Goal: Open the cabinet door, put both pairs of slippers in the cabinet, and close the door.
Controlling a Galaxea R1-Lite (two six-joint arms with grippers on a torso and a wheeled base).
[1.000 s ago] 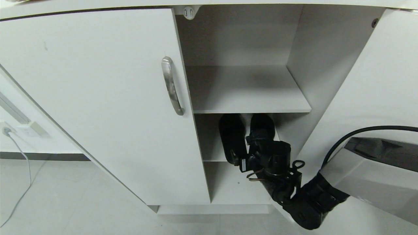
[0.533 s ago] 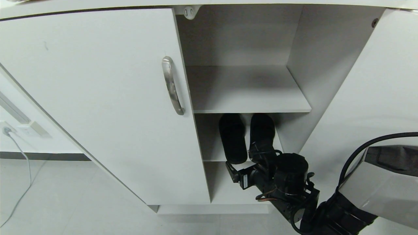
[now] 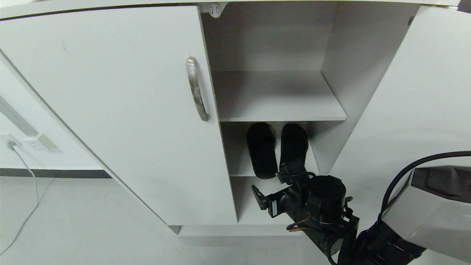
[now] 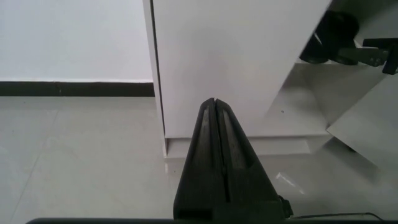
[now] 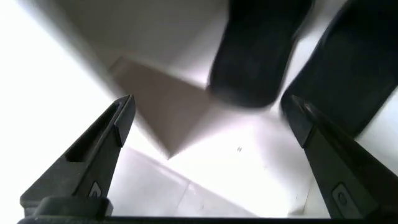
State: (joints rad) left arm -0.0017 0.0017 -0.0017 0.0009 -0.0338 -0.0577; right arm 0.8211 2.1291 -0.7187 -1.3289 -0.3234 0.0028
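Right gripper [image 3: 274, 184] is wide open and empty, its fingers splayed just in front of the heels of the black slippers [image 3: 262, 151]. The near finger sits almost against the heel of the right-hand slipper; I cannot tell if they touch. The pair lies side by side, toes inward, on the lower shelf [image 3: 239, 165] of the cabinet [image 3: 331, 55], under the upper shelf [image 3: 276, 95].

Risks:
- A finger could catch a heel as the arm backs away and drag that slipper off the shelf, because the clearance looks thin.
- The heels seem to poke slightly past the shelf's front edge, so the open right door [image 3: 423, 92] may push or jam on them when swung shut.
- The arm is close to that door and could knock it.

One pair is stowed, so the second likely comes next.

The head view gives the layout: shelves, open door, and shut left door [image 3: 110, 110] with handle [image 3: 197, 94]. The right wrist view confirms nothing sits between the fingers. The left wrist view adds the left gripper [image 4: 214, 106], closed on nothing, low over the floor [image 4: 74, 155] outside the shut door.
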